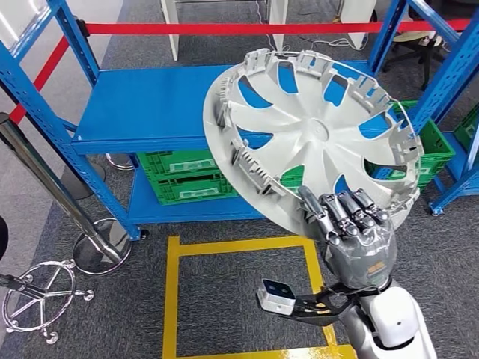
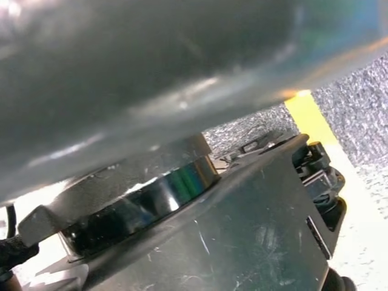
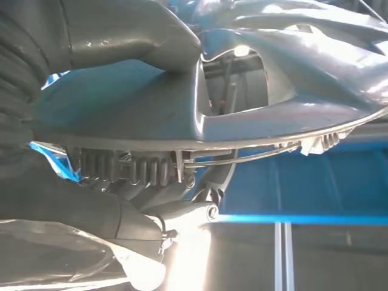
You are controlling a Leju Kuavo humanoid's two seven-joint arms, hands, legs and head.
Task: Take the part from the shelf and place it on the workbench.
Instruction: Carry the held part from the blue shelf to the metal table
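The part is a large silver-grey wheel cover [image 1: 313, 131] with curved spokes and a ring of clips. It hangs tilted in the air in front of the blue shelf [image 1: 147, 112], its inner side towards me. My right hand [image 1: 353, 232] grips its near lower rim, fingers curled over the edge. In the right wrist view the thumb [image 3: 133, 27] lies on one face of the rim [image 3: 256, 130] and the darker fingers [image 3: 68, 209] press the other. The left wrist view has a blurred grey mass [image 2: 137, 66] close to the lens, and I cannot tell how my left hand lies.
The shelf's top board is bare blue metal with green crates [image 1: 183, 176] below it. Blue uprights [image 1: 446, 78] stand to the right, a chrome stand [image 1: 54, 187] to the left. A yellow floor outline [image 1: 172, 295] marks the grey carpet near me. A red barrier tape [image 1: 226, 28] runs behind.
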